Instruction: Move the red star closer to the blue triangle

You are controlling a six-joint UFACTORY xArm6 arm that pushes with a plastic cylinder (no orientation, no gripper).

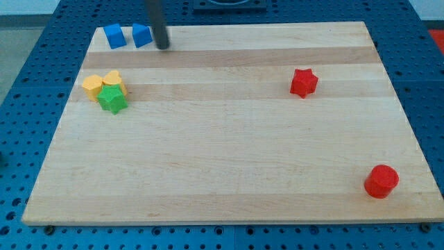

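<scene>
The red star (303,82) lies on the wooden board at the view's upper right. Two blue blocks sit at the view's top left: a blue cube (115,36) and, just to its right, the blue triangle (142,35). My tip (164,47) rests on the board right beside the blue triangle, at its right side. The red star is far to the right of the tip and the blue triangle.
A yellow hexagon (94,87), a yellow block (113,80) and a green star (112,100) cluster at the view's left. A red cylinder (381,181) sits at the view's lower right. The board (222,173) lies on a blue perforated table.
</scene>
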